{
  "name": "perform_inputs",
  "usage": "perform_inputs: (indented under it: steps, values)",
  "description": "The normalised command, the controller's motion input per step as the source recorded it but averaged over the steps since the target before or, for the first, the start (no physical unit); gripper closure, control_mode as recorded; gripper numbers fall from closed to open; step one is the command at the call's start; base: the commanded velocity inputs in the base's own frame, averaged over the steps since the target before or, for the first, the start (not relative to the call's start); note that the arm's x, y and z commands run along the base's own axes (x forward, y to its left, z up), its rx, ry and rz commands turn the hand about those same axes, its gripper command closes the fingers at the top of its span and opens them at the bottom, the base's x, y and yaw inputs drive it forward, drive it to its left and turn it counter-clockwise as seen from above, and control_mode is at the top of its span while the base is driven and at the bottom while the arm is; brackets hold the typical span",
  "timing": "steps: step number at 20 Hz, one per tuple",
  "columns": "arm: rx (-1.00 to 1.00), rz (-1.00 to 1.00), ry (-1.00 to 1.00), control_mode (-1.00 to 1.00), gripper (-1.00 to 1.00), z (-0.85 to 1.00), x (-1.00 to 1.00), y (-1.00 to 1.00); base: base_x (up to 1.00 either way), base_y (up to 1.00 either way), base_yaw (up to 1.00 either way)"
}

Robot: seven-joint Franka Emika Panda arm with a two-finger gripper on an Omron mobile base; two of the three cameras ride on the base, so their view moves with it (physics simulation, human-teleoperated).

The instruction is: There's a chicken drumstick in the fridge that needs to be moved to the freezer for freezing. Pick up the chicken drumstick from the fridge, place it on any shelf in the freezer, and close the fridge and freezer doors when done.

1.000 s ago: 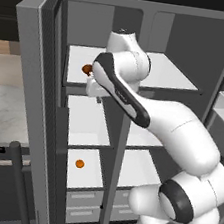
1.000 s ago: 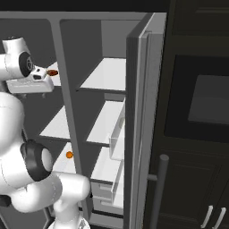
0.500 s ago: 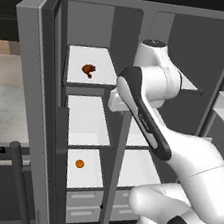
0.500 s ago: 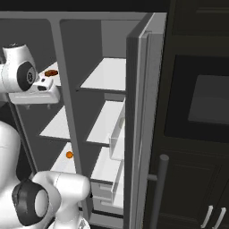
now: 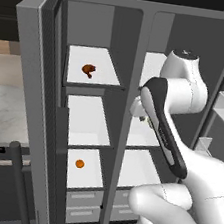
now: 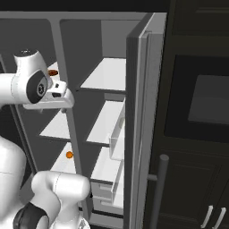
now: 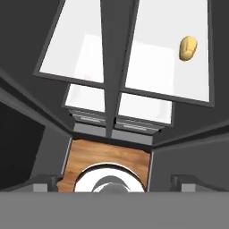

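On the top shelf (image 5: 101,74) of the freezer (image 5: 84,110), the narrower left half of the grey unit, lies the chicken drumstick (image 5: 88,70), well apart from the arm. An orange ball (image 5: 79,163) sits on a lower freezer shelf. Both doors stand open; the freezer door (image 5: 31,108) is at the left. The claw hangs before the central divider, beside the fridge (image 5: 187,94); it is wide open. A yellow-tan oval (image 7: 188,48) lies on a fridge shelf.
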Motion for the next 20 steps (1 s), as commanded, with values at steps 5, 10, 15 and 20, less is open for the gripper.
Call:
perform_inputs:
  steps: [5, 10, 15, 20]
  values:
    - [0.02, 0.0, -0.32, -1.0, -1.0, 0.04, -0.24, -0.27, 0.0, 0.0, 0.0]
    - [0.11, -0.06, -0.17, -1.0, -1.0, 0.12, -0.41, -0.1, 0.0, 0.0, 0.0]
    - [0.14, -0.1, -0.04, -1.0, -1.0, 0.13, -0.43, 0.0, 0.0, 0.0, 0.0]
    - [0.08, -0.04, -0.02, -1.0, -1.0, 0.21, -0.22, 0.01, 0.0, 0.0, 0.0]
